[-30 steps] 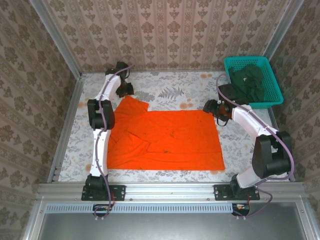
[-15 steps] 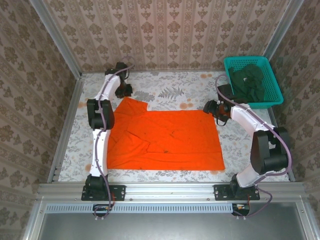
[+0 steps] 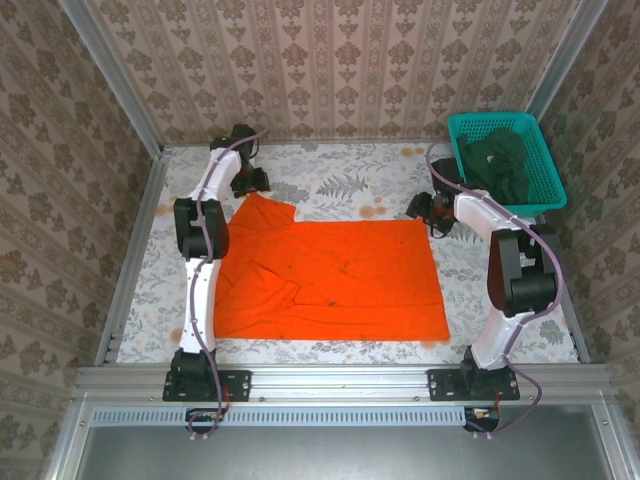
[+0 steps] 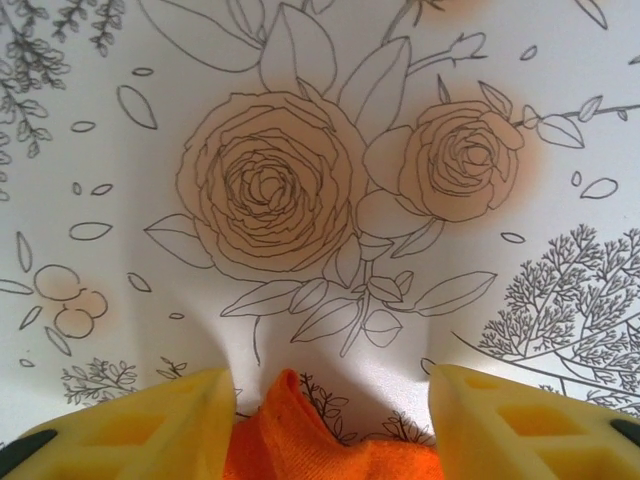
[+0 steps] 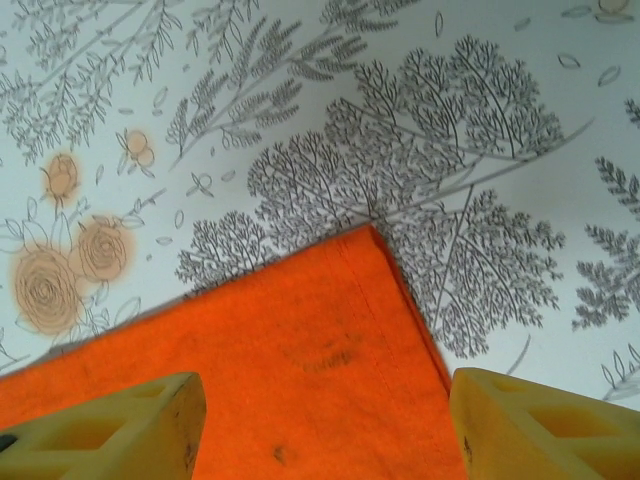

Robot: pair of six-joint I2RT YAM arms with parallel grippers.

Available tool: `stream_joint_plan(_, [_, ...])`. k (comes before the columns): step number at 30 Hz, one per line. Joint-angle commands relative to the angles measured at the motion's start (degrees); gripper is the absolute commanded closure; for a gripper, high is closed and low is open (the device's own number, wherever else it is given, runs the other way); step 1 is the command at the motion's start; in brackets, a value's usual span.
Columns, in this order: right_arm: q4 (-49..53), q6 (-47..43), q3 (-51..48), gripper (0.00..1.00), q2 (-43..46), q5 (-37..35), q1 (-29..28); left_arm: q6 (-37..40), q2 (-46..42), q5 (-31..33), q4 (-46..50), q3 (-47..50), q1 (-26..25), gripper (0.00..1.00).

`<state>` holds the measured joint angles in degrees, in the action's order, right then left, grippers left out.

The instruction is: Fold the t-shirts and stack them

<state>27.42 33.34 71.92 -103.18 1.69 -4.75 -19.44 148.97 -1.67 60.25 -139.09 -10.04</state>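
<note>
Floral tablecloth (image 3: pixel 350 180), rumpled orange t-shirt (image 3: pixel 340 275)

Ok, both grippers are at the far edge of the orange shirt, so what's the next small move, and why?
Probably lower the right gripper and close on the far right corner of the orange t-shirt: its open jaws frame that corner, which lies flat. The left gripper, jaws open, straddles a raised fold at the far left, ready to pinch too.

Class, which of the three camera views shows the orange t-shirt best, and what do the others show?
The top external view: the orange t-shirt lies spread on the table, most of its outline visible. The left wrist view catches a small bunched edge; the right wrist view shows one flat corner.
</note>
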Motion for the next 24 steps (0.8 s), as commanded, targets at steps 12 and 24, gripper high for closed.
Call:
stream_joint_plan(12, [2.1, 0.0, 1.9, 0.33, -1.6, -0.6, 0.2, -1.8, -1.8, -3.1, 1.0, -0.3, 1.6, 0.68])
stream_joint_plan(24, [4.7, -0.5, 6.2, 0.33, -5.5, -0.9, 0.4, -1.6, -1.5, -4.4, -0.1, -0.6, 1.6, 0.91])
